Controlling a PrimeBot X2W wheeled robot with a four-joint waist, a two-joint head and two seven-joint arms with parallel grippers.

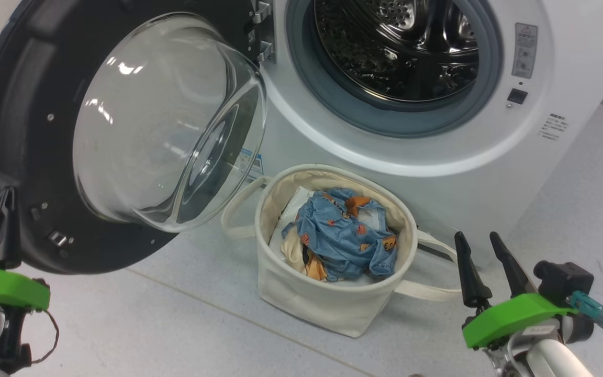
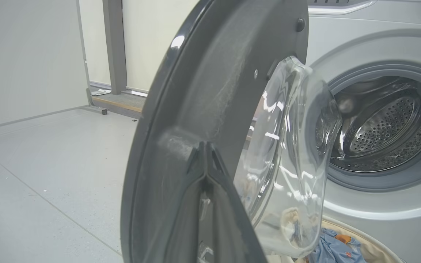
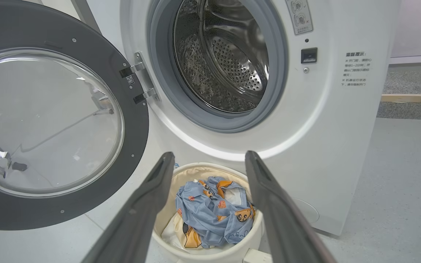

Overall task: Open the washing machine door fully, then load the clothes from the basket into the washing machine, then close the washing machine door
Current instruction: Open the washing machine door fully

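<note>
- My left gripper (image 1: 2, 201) sits at the far left, fingers pinched together with nothing between them. Its tips are up against the inner face of the door (image 1: 19, 131), though I cannot tell if they actually touch.
- The door stands swung wide to the left of the opening, glass bowl bulging toward me. I judge the opening step about done.
- The basket (image 1: 327, 306) sits on the floor (image 1: 176, 314) just in front of the washing machine (image 1: 437, 162), below the opening. The blue printed clothes (image 1: 343, 233) are bunched inside it over cream cloth.
- What I see of the drum (image 1: 401, 52) looks bare, so loading comes next.
- My right gripper (image 1: 477, 238) hovers just right of the basket, fingers spread, holding nothing. It needs to cross the rim and come down on the blue heap, clear of the loop handle (image 1: 432, 290).
</note>
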